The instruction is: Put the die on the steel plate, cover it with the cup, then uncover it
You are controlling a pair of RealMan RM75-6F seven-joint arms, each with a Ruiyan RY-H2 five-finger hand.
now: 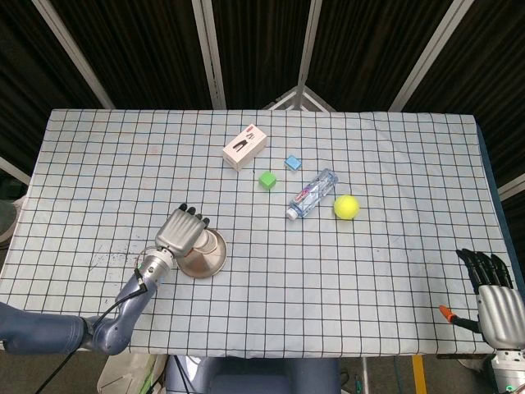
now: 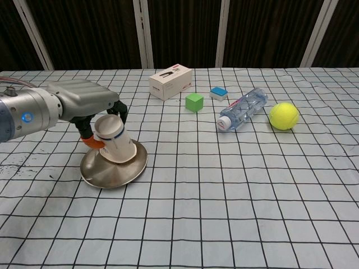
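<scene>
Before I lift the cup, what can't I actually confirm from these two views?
- The die: hidden in both views under the white paper cup on the steel plate.
- Right hand: cropped by head view's corner; absent from chest view.
</scene>
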